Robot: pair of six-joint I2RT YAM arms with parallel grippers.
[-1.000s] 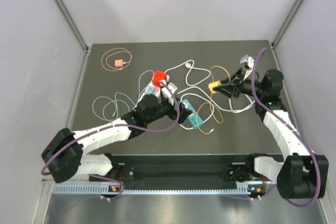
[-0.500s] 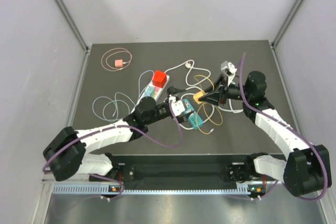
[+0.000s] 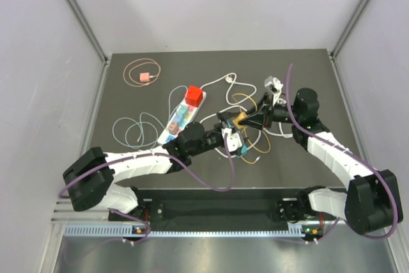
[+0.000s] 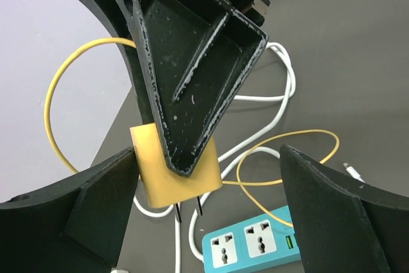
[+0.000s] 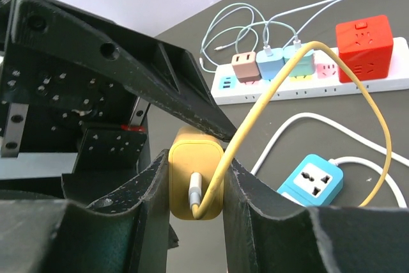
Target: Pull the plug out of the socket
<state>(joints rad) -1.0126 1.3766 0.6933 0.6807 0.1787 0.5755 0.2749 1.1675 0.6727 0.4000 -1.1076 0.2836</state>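
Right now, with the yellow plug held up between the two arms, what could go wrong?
1. The right jaws pinch the yellow plug while the left jaws stand open around it. A release before the left jaws close would likely drop it toward the blue power strip.
2. The left jaws sit very near the right jaws, so closing may knock them.
3. The yellow cable loops loosely and could snag when the plug moves.
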